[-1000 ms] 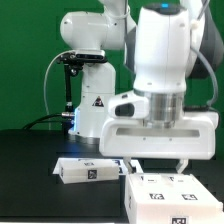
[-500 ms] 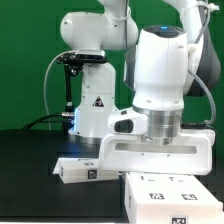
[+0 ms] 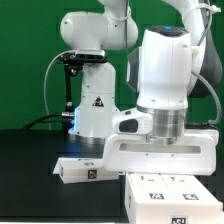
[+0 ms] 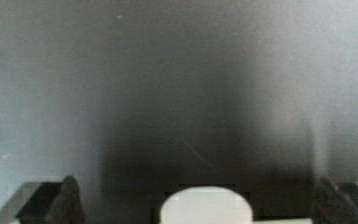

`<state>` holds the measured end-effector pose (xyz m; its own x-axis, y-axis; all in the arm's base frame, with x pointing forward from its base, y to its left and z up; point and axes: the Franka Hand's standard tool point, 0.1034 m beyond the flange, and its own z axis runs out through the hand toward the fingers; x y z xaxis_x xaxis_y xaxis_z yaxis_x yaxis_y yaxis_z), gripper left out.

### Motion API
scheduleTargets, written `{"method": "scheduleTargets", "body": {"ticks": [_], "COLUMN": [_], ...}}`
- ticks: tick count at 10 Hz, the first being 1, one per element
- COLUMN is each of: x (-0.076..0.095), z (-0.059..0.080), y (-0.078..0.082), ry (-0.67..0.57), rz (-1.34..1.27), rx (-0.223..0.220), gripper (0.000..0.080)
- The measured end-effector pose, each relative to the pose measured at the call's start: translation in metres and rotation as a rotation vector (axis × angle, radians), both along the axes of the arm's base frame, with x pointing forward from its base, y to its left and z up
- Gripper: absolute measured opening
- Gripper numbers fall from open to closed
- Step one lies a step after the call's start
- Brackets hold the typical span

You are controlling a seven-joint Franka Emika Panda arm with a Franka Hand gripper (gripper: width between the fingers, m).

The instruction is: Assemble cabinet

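Observation:
The white cabinet box [image 3: 170, 196], with square marker tags on its top, lies at the front on the exterior view's right. A flat white tagged panel [image 3: 88, 170] lies to its left on the black table. My gripper [image 3: 160, 171] hangs straight down just behind the box's top edge, which hides its fingertips. In the wrist view the two dark fingers [image 4: 55, 200] stand wide apart over a dark surface. A white rounded shape [image 4: 206, 207] sits midway between them, and neither finger touches it. The gripper is open and holds nothing.
The robot's white base [image 3: 95, 105] stands behind the panel. A black stand with a cable [image 3: 68, 80] rises at the back on the exterior view's left, in front of a green wall.
The gripper has come down toward the cabinet box. Its fingertips, visible one second ago, are now hidden behind the box.

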<state>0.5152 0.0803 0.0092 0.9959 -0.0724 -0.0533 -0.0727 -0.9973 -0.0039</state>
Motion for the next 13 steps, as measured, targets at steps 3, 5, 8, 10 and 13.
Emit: {"method": "scheduleTargets", "body": {"ticks": [3,5,8,10,13], "x": [0.001,0.000,-0.001,-0.003,-0.003], "z": [0.001,0.000,0.001,0.019,0.062], "y": [0.000,-0.001,-0.001,-0.008,-0.019], "ry": [-0.001,0.004,0.007,0.043,0.102], "rz": [-0.002,0.000,-0.001,-0.010,-0.042], "rx": [0.000,0.000,0.001,0.012,0.044], "gripper": [0.0378,0.0241,0.0219,0.0219,0.0219]}}
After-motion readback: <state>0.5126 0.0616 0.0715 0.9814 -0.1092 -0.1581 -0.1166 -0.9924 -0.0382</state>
